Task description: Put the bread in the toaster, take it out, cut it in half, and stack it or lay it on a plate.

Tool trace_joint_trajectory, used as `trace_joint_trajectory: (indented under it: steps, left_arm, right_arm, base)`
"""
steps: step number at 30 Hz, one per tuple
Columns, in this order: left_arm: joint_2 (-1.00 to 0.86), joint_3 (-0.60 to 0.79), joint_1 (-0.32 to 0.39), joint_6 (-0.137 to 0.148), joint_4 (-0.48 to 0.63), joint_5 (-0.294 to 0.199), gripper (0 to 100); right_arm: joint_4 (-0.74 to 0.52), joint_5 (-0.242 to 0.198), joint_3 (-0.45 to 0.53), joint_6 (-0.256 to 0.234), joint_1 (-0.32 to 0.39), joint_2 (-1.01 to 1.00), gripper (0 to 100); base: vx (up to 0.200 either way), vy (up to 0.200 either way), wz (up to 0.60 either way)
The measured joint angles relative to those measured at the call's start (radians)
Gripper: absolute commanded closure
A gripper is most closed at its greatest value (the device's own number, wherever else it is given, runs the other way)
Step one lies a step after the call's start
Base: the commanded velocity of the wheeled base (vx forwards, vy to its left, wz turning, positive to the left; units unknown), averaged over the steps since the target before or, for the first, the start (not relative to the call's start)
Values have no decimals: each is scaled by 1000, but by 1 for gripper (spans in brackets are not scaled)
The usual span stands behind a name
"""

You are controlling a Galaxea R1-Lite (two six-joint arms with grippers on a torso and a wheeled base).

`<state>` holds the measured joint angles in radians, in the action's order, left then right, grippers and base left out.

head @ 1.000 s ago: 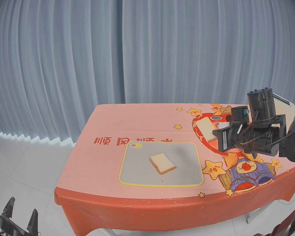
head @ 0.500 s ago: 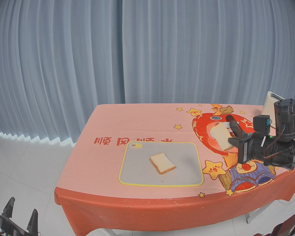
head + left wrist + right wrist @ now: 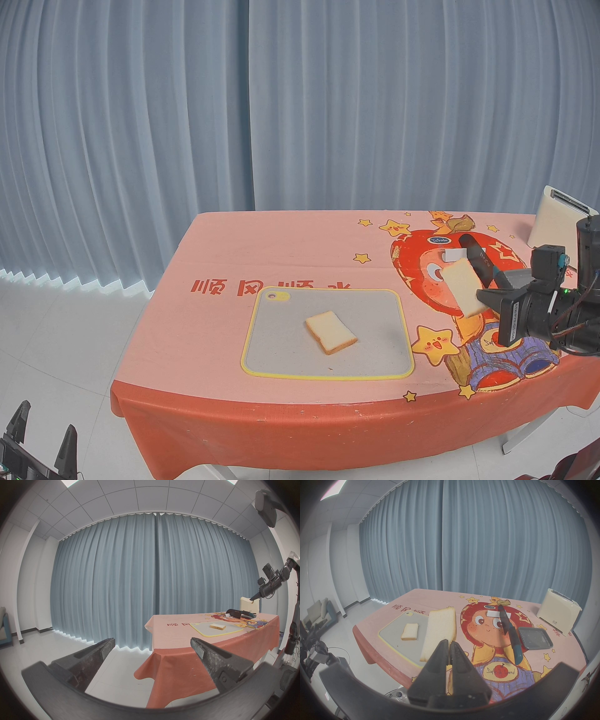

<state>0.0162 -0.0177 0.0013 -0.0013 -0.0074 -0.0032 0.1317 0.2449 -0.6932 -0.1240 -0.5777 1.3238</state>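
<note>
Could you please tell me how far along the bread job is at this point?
Done: one bread piece lies on the cutting board. In hand: the right pincer is shut on a whole slice, held above the table. Remaining: cutting with the knife, which lies untouched, then plating on the dark tray.

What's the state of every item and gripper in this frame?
Right gripper: shut on held slice, off the table.
Left gripper: open, holding nothing.
Second slice: flat on cutting board.
Knife: lying on table, untouched.
Tray: nothing on it.
Toaster: upright, no bread showing.
</note>
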Motion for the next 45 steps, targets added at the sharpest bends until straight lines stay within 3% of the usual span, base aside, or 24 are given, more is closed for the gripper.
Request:
trace_joint_trajectory:
  steps: [12,45]
  left_arm:
    - [0,0,0,0,0,0,0]
    - [0,0,0,-1,0,3,0]
  right_arm:
    - [0,0,50,-5,1,-39,100]
    - [63,13,61,-6,0,-49,100]
  base:
    - [0,0,0]
    - [0,0,0]
